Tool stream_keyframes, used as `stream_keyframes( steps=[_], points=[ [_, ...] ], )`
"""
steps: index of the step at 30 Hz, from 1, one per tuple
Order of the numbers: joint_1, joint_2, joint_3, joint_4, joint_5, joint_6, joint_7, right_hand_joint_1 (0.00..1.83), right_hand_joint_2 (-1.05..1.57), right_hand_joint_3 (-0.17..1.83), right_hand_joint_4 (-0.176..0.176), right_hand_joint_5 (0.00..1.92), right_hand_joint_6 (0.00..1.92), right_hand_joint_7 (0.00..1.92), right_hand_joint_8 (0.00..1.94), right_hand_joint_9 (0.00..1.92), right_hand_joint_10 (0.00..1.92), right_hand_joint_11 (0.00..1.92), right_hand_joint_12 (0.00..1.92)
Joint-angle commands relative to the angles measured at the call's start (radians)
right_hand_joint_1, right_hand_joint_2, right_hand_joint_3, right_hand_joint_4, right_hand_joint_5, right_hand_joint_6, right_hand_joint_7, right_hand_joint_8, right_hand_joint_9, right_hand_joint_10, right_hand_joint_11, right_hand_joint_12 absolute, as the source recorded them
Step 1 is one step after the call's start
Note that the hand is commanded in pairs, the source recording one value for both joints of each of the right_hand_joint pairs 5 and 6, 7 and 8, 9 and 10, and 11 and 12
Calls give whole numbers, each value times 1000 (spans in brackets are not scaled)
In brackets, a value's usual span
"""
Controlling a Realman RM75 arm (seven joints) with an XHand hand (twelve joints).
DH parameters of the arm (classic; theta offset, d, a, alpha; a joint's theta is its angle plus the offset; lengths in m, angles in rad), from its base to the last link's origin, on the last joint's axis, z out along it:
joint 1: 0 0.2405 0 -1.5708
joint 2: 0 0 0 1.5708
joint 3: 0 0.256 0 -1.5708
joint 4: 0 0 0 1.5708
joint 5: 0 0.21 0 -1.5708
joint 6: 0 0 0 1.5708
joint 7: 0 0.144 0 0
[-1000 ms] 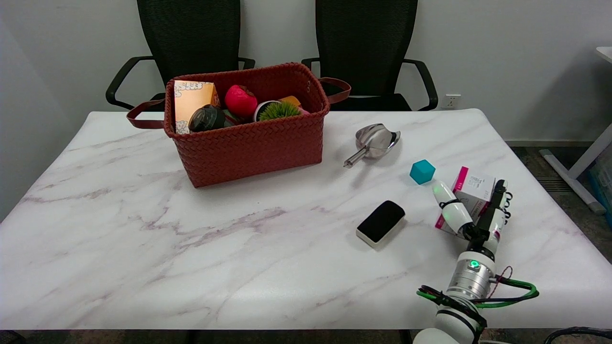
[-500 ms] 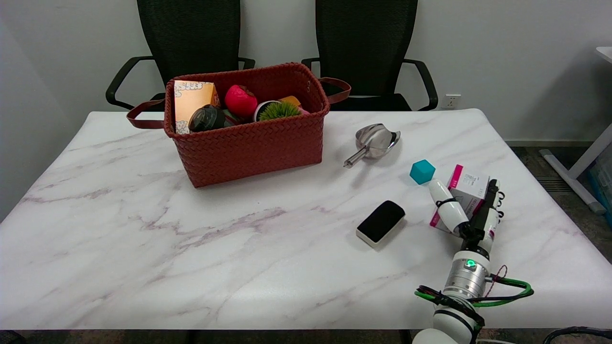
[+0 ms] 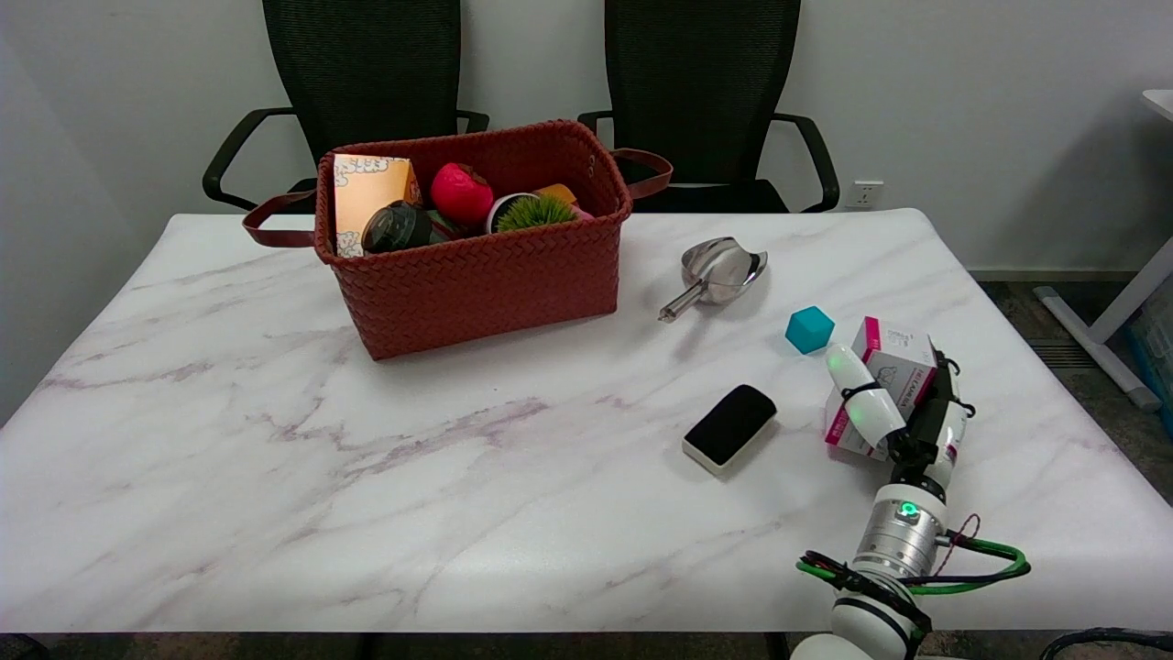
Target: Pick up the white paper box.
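Right hand (image 3: 903, 403), black-and-white, sits lower right of frame w/ my fingers wrapped round the white paper box with pink edge (image 3: 887, 371); box is tilted, its far end raised, near the right edge of the white marble-pattern tabletop (image 3: 367, 495). Can't tell if its lower corner touches the surface, the hand hides that part. Behind the table: plain light wall, two black mesh office chairs (image 3: 701, 92). Upper centre-left, a red-brown woven basket w/ strap handles (image 3: 476, 275) holds an orange carton (image 3: 367, 197), a red ball (image 3: 461, 194), a dark round jar (image 3: 396, 227) and a green tufted thing in a cup (image 3: 534, 213); other contents are buried, can't make them out.
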Motion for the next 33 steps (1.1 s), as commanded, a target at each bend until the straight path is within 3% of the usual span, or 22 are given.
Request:
stream_keyframes(
  steps=[1, 18, 33],
  points=[
    [-2, 0, -8, 3, -2, 38, 4, 1074, 858, -175, 0, 328, 328, 796, 796, 743, 743, 821, 821],
    [33, 11, 22, 59, -153, 9, -6, 1092, 890, -175, 0, 349, 349, 842, 842, 733, 733, 861, 861],
    [135, 40, 71, 102, -280, -165, -14, 1144, 940, -175, 0, 378, 378, 891, 891, 793, 793, 854, 854]
  ],
)
